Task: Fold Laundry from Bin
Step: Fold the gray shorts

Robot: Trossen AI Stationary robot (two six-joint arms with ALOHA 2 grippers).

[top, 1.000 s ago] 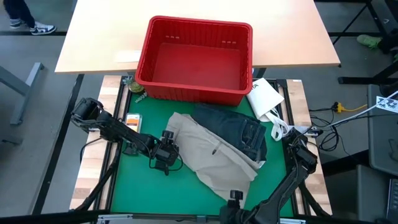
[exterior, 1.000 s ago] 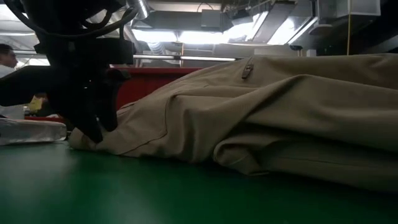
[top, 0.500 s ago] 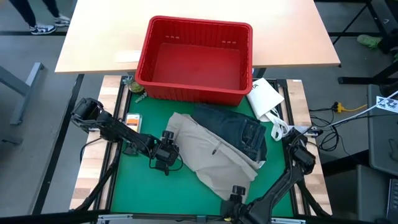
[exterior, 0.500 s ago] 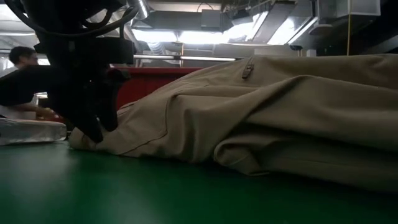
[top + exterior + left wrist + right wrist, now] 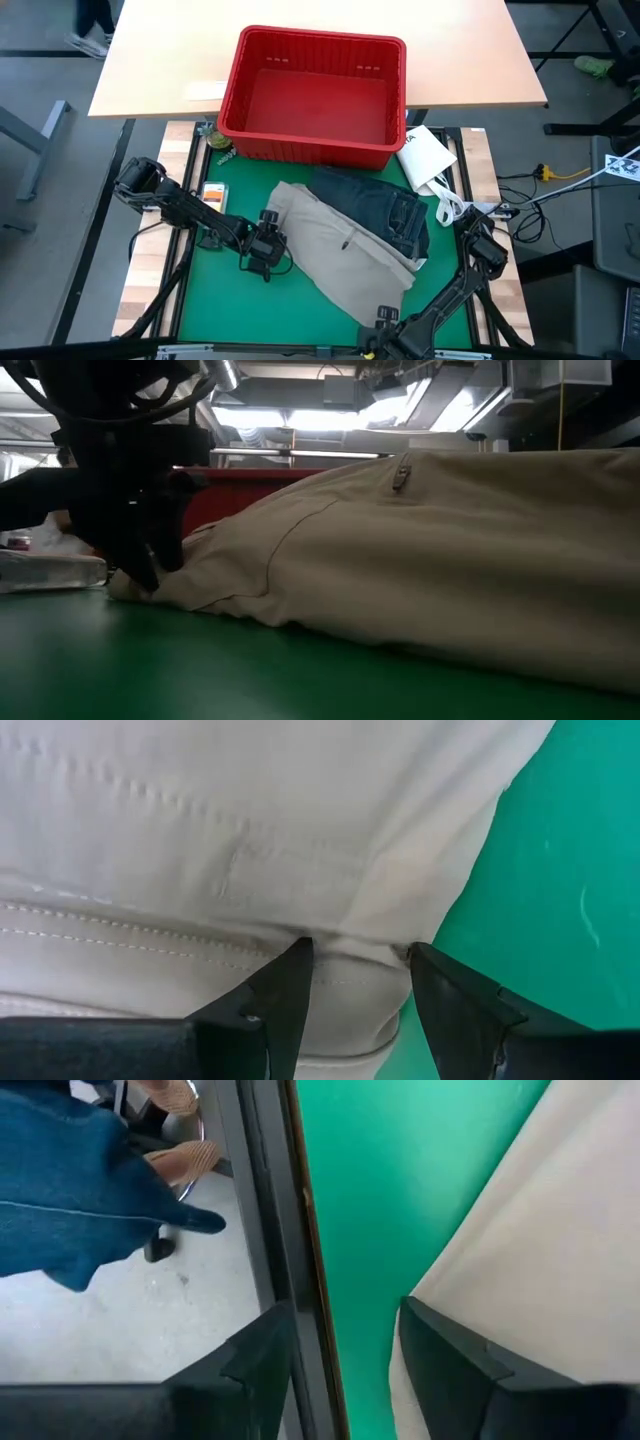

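Right arm has moved only slightly along the near edge of the table and the khaki trousers (image 5: pixel 345 250) now lie flatter, the lower fold in the low view smoothed out. Left gripper (image 5: pixel 268 247) hasn't budged: it sits at the trousers' left edge, jaws parted with the hem seam (image 5: pixel 350 955) between its fingers (image 5: pixel 285 995), though a firm pinch can't be told. Right gripper (image 5: pixel 345 1355) hangs at the green mat's (image 5: pixel 230 300) near edge, jaws apart, one finger just beside the tan cloth. Dark denim jeans (image 5: pixel 385 210) overlap the trousers' far right side. Behind them stands the red bin (image 5: pixel 315 95), a white packet (image 5: pixel 425 155) to its right.
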